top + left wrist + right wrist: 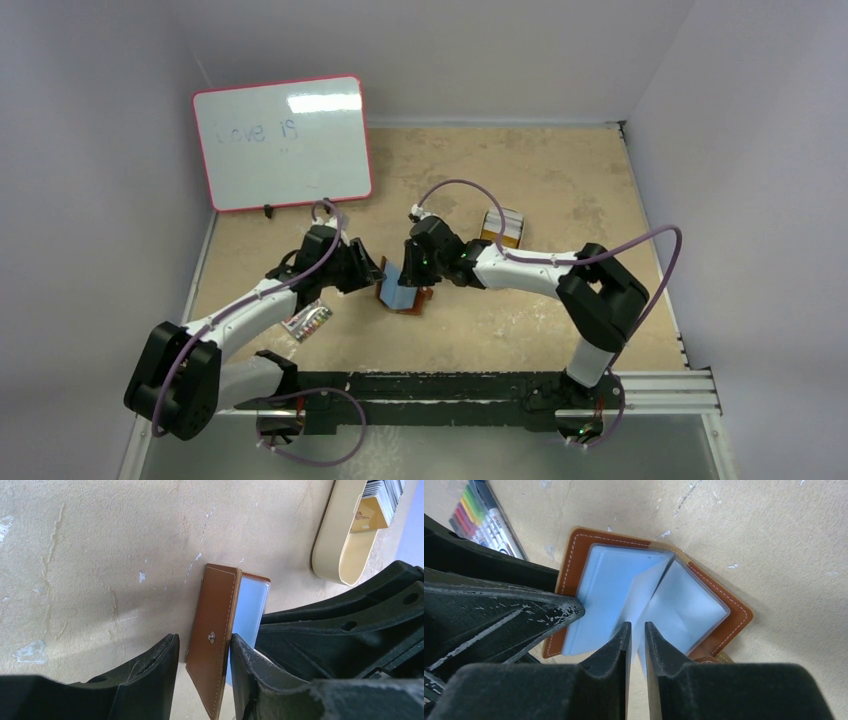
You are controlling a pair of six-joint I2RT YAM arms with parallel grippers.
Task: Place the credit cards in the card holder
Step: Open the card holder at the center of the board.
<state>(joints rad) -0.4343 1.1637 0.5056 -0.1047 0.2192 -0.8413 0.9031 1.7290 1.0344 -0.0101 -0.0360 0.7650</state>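
The card holder (404,294) lies opened on the desk (560,180) between the two arms, right under both claws. It is a small brown leather bifold with pale stitching, a metal snap button (211,637) on the outer cover and pale blue clear plastic sleeves (599,590) inside. I judge it light and floppy: the covers will want to fold shut, and the thin, slick sleeves will buckle if pushed. It is best steadied by one cover's edge while a single sleeve is lifted to open a pocket mouth.

The left claw (204,641) straddles the snap-side cover, one finger inside and one outside. A sliver of desk shows beside the outer finger, so I cannot tell whether it truly pinches. The right claw (636,626) is clenched almost shut on the middle sleeve leaf, which stands up between its fingers.

The credit cards (382,492) sit well apart, stacked in a cream oval tin (340,545) (grey ones, with a gold one in front). They are likely stiff, thin and smooth, and best nipped by a short edge.
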